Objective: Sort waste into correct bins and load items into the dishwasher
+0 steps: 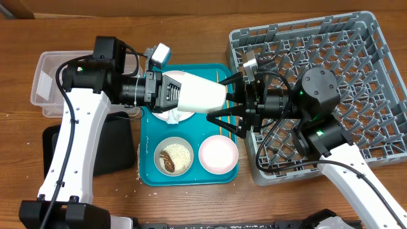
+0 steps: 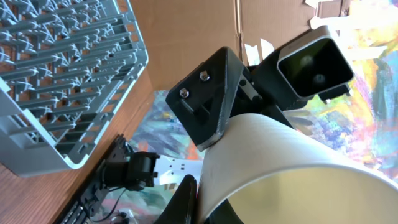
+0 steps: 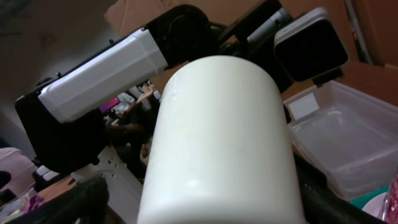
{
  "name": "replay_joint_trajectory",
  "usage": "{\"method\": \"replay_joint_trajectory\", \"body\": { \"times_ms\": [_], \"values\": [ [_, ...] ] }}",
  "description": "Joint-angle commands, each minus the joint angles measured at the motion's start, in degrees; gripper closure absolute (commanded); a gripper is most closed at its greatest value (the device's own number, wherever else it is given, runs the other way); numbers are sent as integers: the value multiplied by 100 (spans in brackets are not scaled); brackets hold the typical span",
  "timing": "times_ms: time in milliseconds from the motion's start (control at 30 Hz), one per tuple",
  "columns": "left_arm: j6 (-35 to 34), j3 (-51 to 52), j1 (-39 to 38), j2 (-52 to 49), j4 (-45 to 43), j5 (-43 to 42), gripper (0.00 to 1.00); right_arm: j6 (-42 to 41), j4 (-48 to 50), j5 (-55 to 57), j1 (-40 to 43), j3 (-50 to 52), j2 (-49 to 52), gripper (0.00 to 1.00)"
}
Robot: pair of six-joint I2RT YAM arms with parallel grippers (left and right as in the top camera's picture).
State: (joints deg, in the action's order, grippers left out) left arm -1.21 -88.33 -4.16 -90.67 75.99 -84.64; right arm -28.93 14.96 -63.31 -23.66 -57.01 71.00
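Note:
My left gripper [image 1: 166, 93] is shut on the rim of a white cup [image 1: 201, 94] and holds it sideways above the teal tray [image 1: 147, 173]. In the left wrist view a finger [image 2: 198, 194] pinches the cup wall [image 2: 280, 168]. My right gripper [image 1: 230, 102] is open, with a finger on each side of the cup's base. In the right wrist view the cup [image 3: 217, 143] fills the space between my fingers [image 3: 205, 205], with gaps on both sides. A bowl with brown and white-grain scraps [image 1: 173, 158] and an empty pink bowl [image 1: 218, 154] sit on the tray. The grey dish rack [image 1: 337, 44] is at the right.
A clear tub [image 1: 48, 83] stands at the far left and shows in the right wrist view [image 3: 336, 137]. A black tray [image 1: 117, 143] lies beside the teal tray. A white plate with a napkin [image 1: 172, 116] lies under my left gripper. Chopsticks [image 1: 222, 127] lie partly hidden on the tray.

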Motion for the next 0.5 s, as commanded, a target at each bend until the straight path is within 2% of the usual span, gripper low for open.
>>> {"method": "replay_joint_trajectory", "body": {
  "times_ms": [0, 167, 233, 333, 367, 400, 433, 467],
  "values": [
    [146, -44, -42, -17, 15, 173, 95, -236, 203, -83, -28, -114, -4, 17],
    [142, -44, -42, -17, -61, 166, 94, -328, 111, -129, -83, -114, -4, 30],
    [140, -44, -42, -17, -109, 168, 89, -326, 94, -127, -87, -114, -4, 36],
    [140, -44, -35, -17, -166, 492, 28, -258, 107, -101, -31, -114, -26, 39],
    [92, -44, -22, -17, -203, 835, 0, -258, 98, -70, 2, -114, -46, 40],
    [-168, -44, 13, -20, -256, 1567, 0, -258, 66, -11, 157, -114, -155, 43],
    [-612, -44, 103, -20, -258, 2710, 0, -157, -339, 299, 404, -114, -363, 45],
    [-734, -44, 155, -17, -256, 3121, 0, 127, -922, 706, 590, -114, -551, 45]
  ]
}}
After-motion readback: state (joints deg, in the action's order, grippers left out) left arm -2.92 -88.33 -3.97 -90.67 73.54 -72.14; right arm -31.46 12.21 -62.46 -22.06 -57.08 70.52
